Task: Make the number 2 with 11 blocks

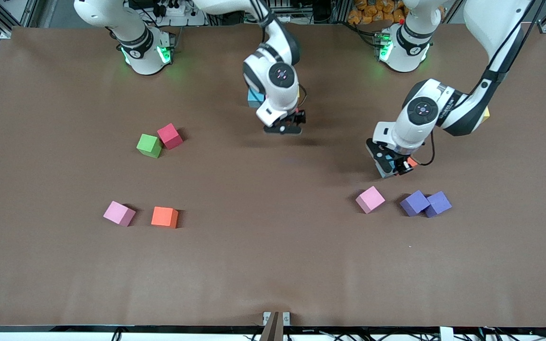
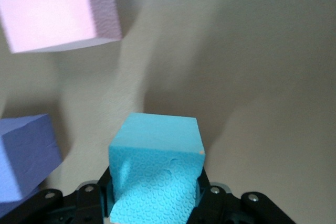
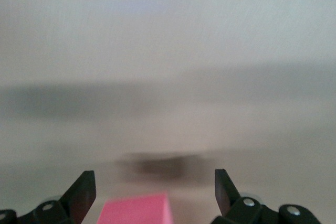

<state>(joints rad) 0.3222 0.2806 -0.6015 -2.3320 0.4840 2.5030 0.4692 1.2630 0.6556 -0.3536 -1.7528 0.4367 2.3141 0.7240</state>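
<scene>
no writing can be read. a plain brown table cover (image 1: pixel 273 265) carries scattered matte foam cubes (image 1: pixel 164 217). the left gripper (image 1: pixel 393 163) grasps a light blue foam cube (image 2: pixel 157 174) near a pink cube (image 1: pixel 370 199). the right gripper (image 1: pixel 285 124) is released, over bare cover.

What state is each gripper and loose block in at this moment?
left gripper: jaws shut on light blue block
right gripper: jaws open, empty
green block: on table, touching red block
purple cubes: side by side, touching
orange block: on table, alone
</scene>
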